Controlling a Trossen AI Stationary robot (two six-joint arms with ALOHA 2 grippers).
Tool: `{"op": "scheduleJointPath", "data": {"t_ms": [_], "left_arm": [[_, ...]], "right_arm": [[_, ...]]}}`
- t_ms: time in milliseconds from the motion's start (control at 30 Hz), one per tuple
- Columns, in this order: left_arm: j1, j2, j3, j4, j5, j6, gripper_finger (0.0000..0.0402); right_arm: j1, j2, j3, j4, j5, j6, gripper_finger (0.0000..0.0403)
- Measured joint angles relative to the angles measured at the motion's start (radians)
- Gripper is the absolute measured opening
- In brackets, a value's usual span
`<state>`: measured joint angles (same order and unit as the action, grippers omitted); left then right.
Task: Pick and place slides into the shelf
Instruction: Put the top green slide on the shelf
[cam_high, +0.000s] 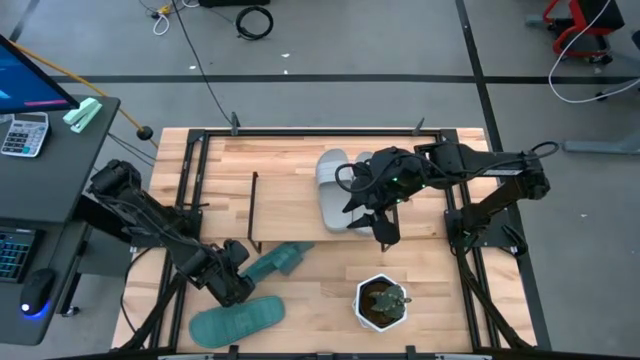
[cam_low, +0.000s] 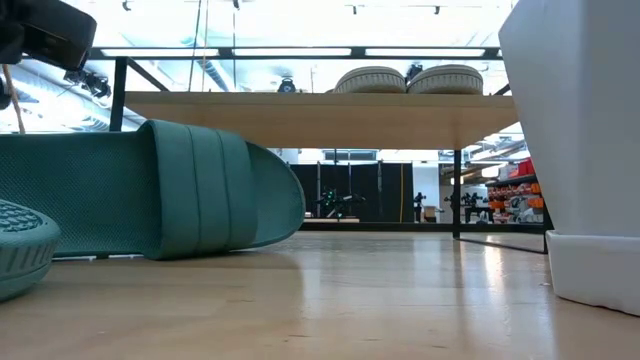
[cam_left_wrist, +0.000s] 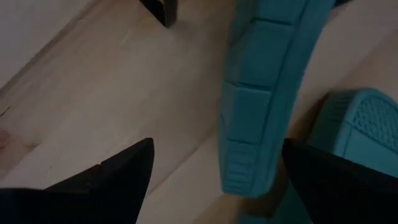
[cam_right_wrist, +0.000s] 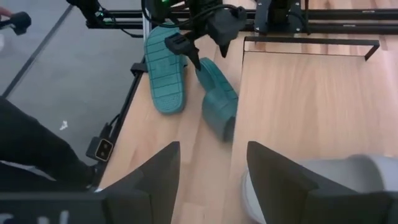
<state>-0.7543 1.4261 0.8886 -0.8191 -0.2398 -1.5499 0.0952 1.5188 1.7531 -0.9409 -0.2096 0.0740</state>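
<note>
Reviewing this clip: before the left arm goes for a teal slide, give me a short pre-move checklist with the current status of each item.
1. Left gripper open: ok, fingers spread in its wrist view.
2. Left gripper on target: ok, it sits right at the nearer teal slide, not yet closed on it.
3. Second teal slide clear of the grasp: cannot tell, it lies sole-up close beside the first.
4. Grey slides already on the shelf: ok, both rest on its top.
5. Right gripper out of the way: ok, open at the shelf's far end.
6. Potted plant clear of the path: ok, apart from the teal slides.
</note>
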Motion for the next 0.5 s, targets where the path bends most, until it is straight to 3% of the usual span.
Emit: {"op": "scheduleJointPath", "data": {"t_ms": [300, 500], "left_arm": [[0.001, 0.0, 0.0, 0.048, 0.008, 0.045, 0.0347], [0.001, 0.0, 0.0, 0.049, 0.008, 0.064, 0.0302]], "right_arm": [[0.0, 0.0, 0.0, 0.001, 0.03, 0.006, 0.0193], [0.0, 0.0, 0.0, 0.026, 0.053, 0.004, 0.0189]]}}
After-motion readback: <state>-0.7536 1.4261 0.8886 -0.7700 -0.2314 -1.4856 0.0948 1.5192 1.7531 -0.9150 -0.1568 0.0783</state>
